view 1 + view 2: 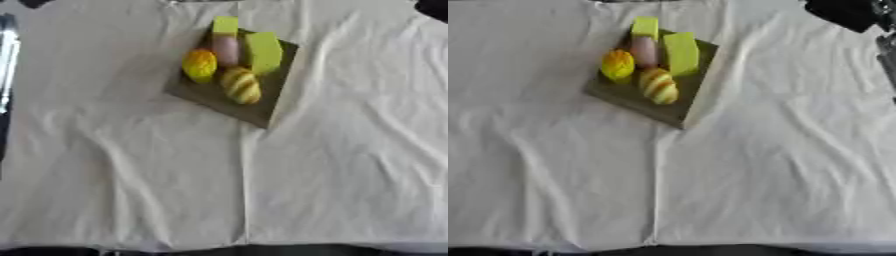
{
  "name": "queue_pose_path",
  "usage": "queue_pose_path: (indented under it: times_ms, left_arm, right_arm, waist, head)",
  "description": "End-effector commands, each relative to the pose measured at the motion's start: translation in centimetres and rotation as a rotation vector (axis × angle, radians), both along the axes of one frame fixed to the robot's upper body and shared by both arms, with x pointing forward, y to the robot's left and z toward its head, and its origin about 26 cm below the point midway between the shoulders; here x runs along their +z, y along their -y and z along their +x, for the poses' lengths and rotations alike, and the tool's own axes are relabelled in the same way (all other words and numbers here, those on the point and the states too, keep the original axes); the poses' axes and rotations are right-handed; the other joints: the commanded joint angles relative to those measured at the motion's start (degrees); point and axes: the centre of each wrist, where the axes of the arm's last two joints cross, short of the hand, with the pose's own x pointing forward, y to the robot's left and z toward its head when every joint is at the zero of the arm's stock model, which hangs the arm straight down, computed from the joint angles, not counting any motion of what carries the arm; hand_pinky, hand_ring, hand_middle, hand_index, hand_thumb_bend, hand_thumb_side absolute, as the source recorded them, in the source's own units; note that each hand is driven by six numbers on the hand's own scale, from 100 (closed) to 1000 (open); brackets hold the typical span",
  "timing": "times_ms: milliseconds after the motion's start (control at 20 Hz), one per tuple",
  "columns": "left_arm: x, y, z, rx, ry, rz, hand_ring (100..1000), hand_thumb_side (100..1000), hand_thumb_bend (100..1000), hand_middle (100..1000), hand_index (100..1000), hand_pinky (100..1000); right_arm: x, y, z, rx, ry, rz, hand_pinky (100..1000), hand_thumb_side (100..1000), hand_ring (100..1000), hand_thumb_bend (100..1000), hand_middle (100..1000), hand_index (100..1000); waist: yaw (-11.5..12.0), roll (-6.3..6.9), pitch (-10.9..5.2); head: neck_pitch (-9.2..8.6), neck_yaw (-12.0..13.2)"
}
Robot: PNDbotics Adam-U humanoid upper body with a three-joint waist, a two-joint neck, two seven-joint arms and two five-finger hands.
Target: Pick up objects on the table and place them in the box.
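A: Near the robot, the counter (131,190) shows only its wrinkled white cloth (350,165). Only parts of the hands are in view at the edges, so their state cannot be told.

B: Farther away, the flat brown box (262,107) holds a striped yellow bun (240,85), an orange-yellow round piece (199,65), a pink piece (226,50) and two green blocks (263,52). They look light, probably soft; taking each by its sides should suit. Nothing blocks them.

No text, label, brand, number or sign can be read anywhere in either view.
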Motion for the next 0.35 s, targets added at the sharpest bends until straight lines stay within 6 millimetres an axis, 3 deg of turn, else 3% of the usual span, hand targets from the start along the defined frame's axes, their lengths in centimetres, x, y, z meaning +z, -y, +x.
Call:
queue_pose_path:
  times_ms: [50,350]
  left_arm:
    - [1.2,-3.0,-2.5,0.019,0.067,-0.138,737,454,100,749,820,820]
    - [-2.0,-6.8,-4.3,0.109,0.050,-0.277,730,526,100,742,807,818]
  right_arm:
    - [1.5,0.5,-0.8,-0.011,0.060,0.009,990,496,985,100,814,871]
    - [1.3,0.8,-1.0,0.010,0.075,0.056,993,485,986,100,817,874]
  waist:
    - [0.2,0.29,-8.85]
    - [0.6,-0.07,-8.60]
  head:
    - [0.22,-0.4]
    - [0.22,-0.5]
